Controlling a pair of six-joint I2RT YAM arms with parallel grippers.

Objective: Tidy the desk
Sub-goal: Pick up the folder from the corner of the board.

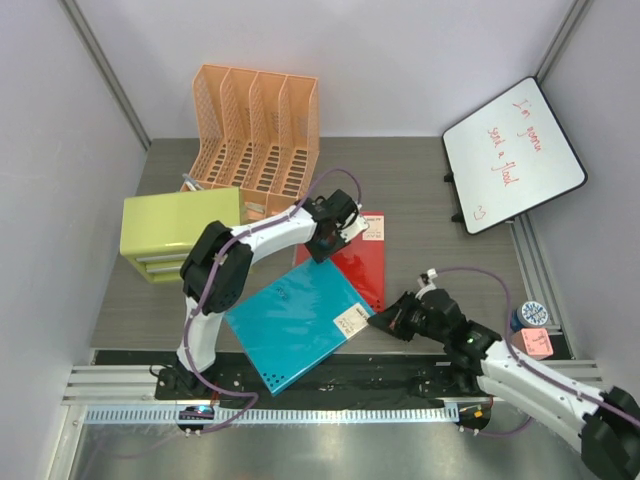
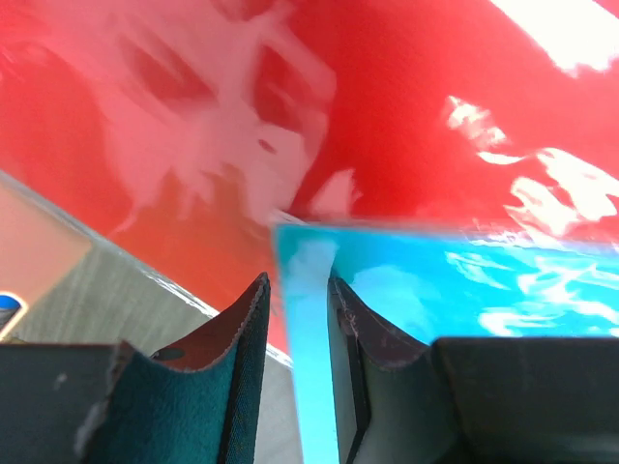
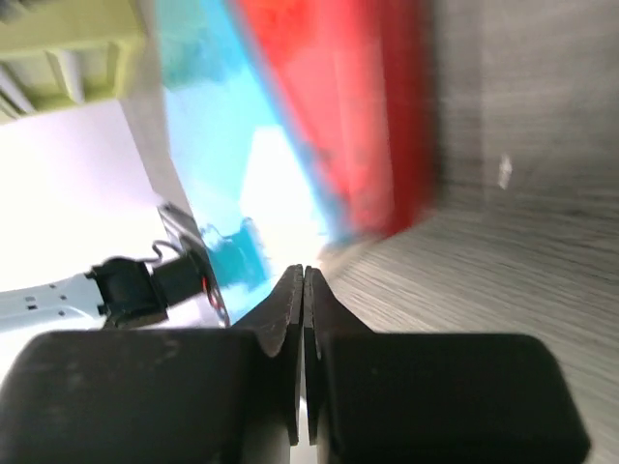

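Note:
The dark grey desk [image 1: 420, 190] holds a blue folder [image 1: 295, 325] lying askew on top of a red folder [image 1: 365, 265]. My left gripper [image 1: 320, 245] is at the blue folder's far corner. In the left wrist view its jaws [image 2: 298, 280] straddle the blue folder's edge [image 2: 309, 387]: the right finger touches it, a narrow gap shows on the left, and the red folder [image 2: 387, 116] lies beyond. My right gripper [image 1: 385, 322] is shut and empty, low over the desk at the blue folder's right corner. Its blurred wrist view shows the gripper [image 3: 305, 271], the blue folder [image 3: 203, 145] and the red folder [image 3: 348, 116].
An orange mesh file rack [image 1: 255, 130] stands at the back left. A lime-green drawer cabinet [image 1: 180, 232] sits in front of it, close to my left arm. A whiteboard [image 1: 512, 155] lies at the back right. Small blue [image 1: 530, 315] and pink [image 1: 537, 343] items sit at the right edge.

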